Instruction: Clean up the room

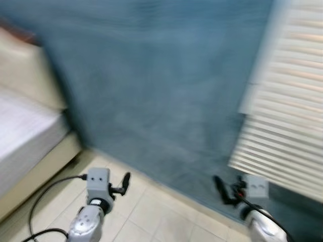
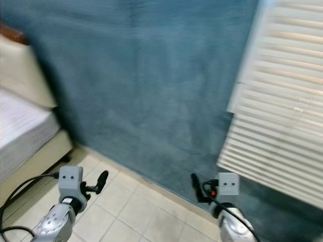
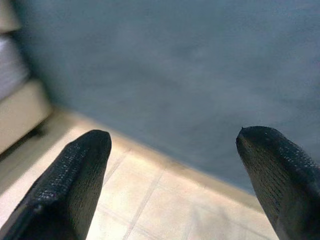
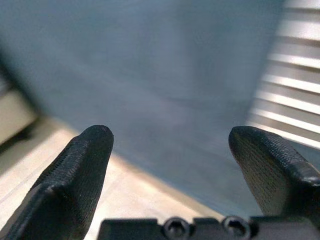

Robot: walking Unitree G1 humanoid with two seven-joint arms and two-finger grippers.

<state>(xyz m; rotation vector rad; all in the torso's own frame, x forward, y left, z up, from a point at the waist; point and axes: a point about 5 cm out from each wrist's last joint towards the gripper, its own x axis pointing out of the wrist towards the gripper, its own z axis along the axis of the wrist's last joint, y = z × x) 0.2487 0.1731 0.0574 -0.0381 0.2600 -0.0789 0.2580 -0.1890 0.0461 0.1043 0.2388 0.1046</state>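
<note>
Everything looks blurry. A big blue wall stands ahead, rising from the tiled floor. Its bottom edge runs at a slant along the end of the pale floor tiles [image 1: 151, 217], which lie closest to the robot.

On the left is a bed [image 1: 22, 126] with a cream frame and a light striped mattress. The bed stands by the blue wall. A dark gap shows under the bed near the wall. On the right, something white with many slats [image 1: 287, 111], like blinds, is upright against the right side of the wall.

The left gripper [image 3: 170, 165] is low on the left, over the tiles and near the bed's corner. Its two black fingers are spread wide with nothing between them. A black cable [image 1: 43, 196] loops from the left arm toward the bed.

The right gripper [image 4: 170, 165] is low on the right, in front of the wall's bottom edge and just beside the white slats. Its fingers are also spread apart and hold nothing.

No loose thing to tidy can be made out on the tiles.
</note>
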